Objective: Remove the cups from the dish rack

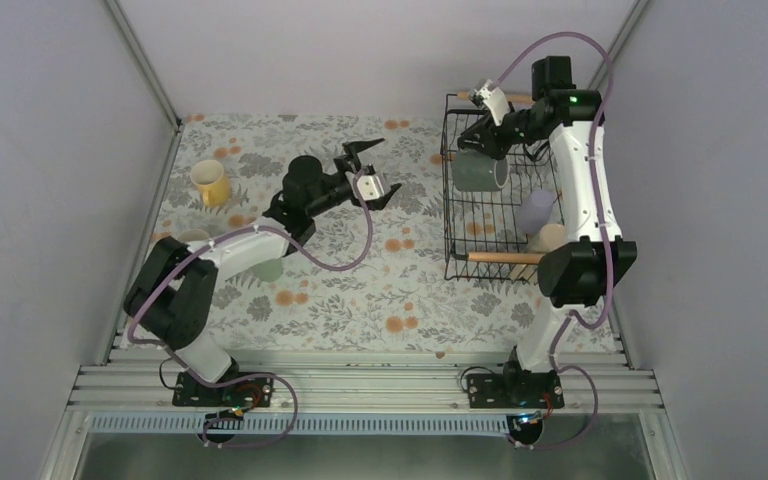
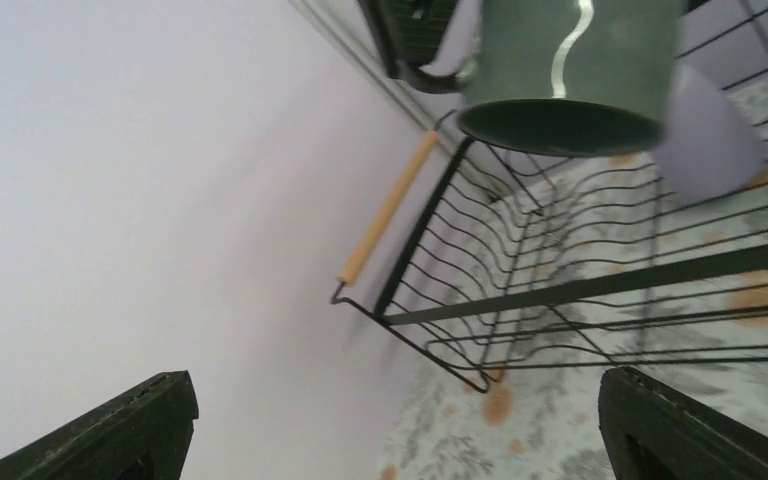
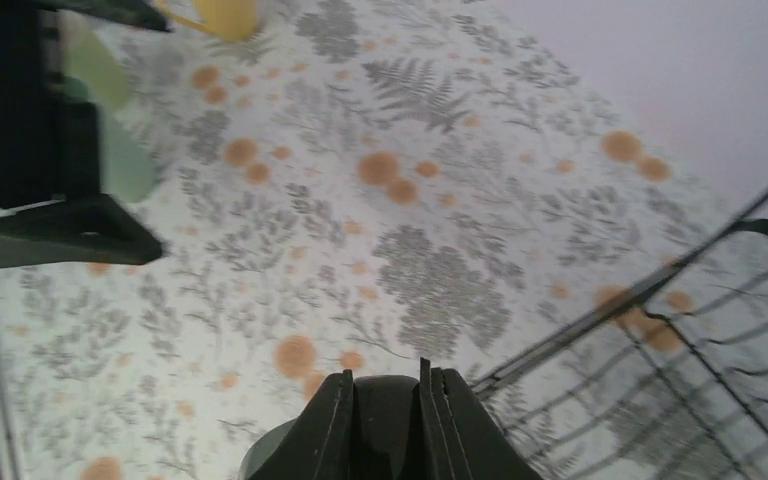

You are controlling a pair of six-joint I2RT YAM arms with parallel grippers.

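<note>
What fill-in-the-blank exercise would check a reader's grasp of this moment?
1. The tool shut on the dark green mug belongs to the ___ arm.
2. The left tool hangs over the table with its jaws ___.
3. The yellow mug is already ___ of the dish rack.
4. The lavender mug sits ___ that rack.

Missing words: right; open; out; inside

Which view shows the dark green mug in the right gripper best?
Top external: the whole dark green mug shows, pinched by the right gripper over the dish rack. Left wrist crops its top; right wrist shows only a sliver between the fingers.
</note>
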